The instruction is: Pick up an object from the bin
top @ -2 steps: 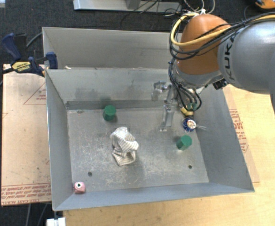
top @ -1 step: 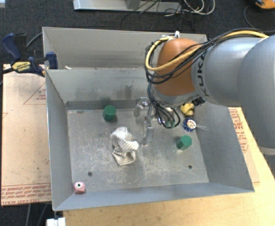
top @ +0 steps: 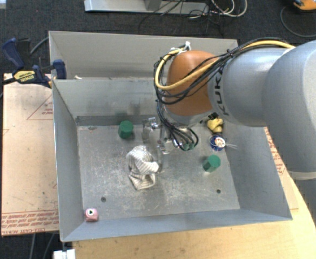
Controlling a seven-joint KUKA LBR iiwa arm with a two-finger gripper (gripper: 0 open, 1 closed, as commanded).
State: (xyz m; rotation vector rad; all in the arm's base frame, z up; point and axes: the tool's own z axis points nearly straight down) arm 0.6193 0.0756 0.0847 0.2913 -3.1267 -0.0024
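My gripper (top: 159, 138) hangs below the orange wrist cover in the middle of the bin, a little toward the back. Its two silvery fingers stand apart, open, with nothing between them. Just in front of it and slightly left lies a crumpled white cloth (top: 141, 168), its upper edge close under the fingertips. A small green cylinder (top: 126, 129) stands to the gripper's left near the back wall. To its right lie a round blue-and-white cap-like piece (top: 218, 142) and a green block (top: 212, 163).
A yellow piece (top: 215, 124) lies by the right wall, partly under the arm. A pink die (top: 91, 214) sits in the front left corner. The big grey arm covers the bin's right rear part.
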